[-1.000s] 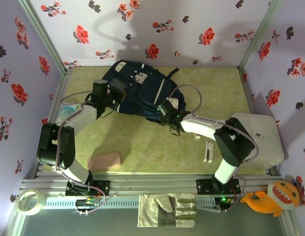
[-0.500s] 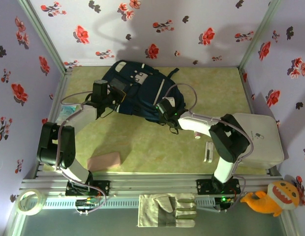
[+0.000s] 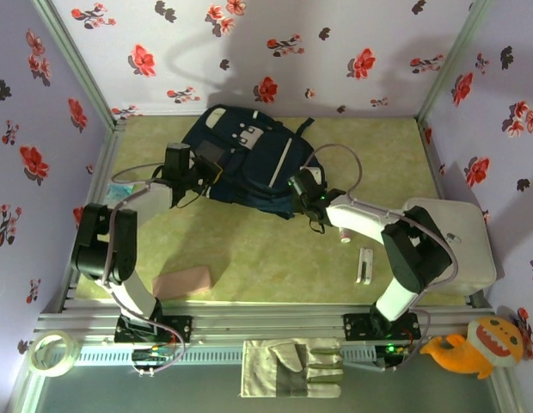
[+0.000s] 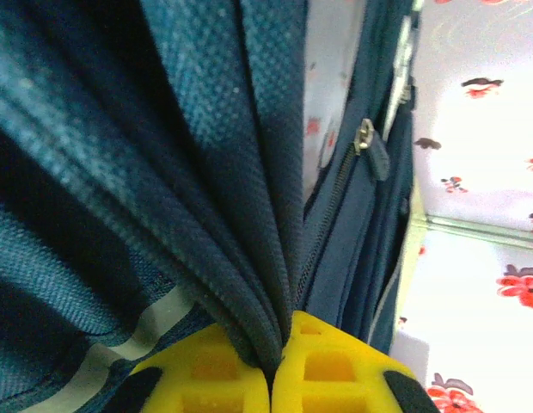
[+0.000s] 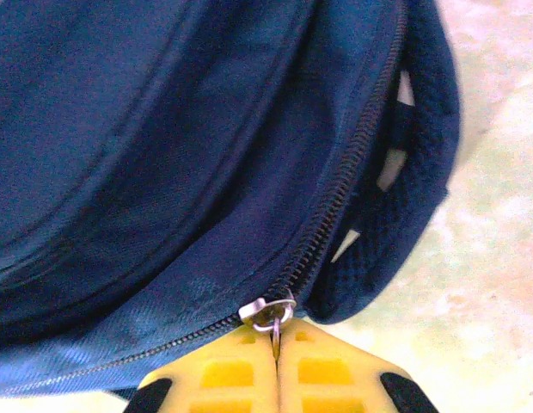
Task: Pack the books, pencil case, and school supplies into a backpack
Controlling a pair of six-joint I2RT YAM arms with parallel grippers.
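Note:
The navy backpack lies at the back middle of the green table. My left gripper is at its left side, shut on a fold of the backpack's fabric. My right gripper is at the backpack's near right edge, shut on the metal zipper pull of a dark zipper. The pink pencil case lies near the front left. A slim white bar and a tiny white tube with a pink end lie front right. The books are out of view.
A pale blue packet lies by the left wall. A white box stands at the right edge. Off the table's front are a work glove, a tape roll and an orange plush toy.
My right gripper has moved slightly to the right along the backpack's near edge and shut on the zipper pull. The backpack has shifted slightly. The left gripper keeps its hold.

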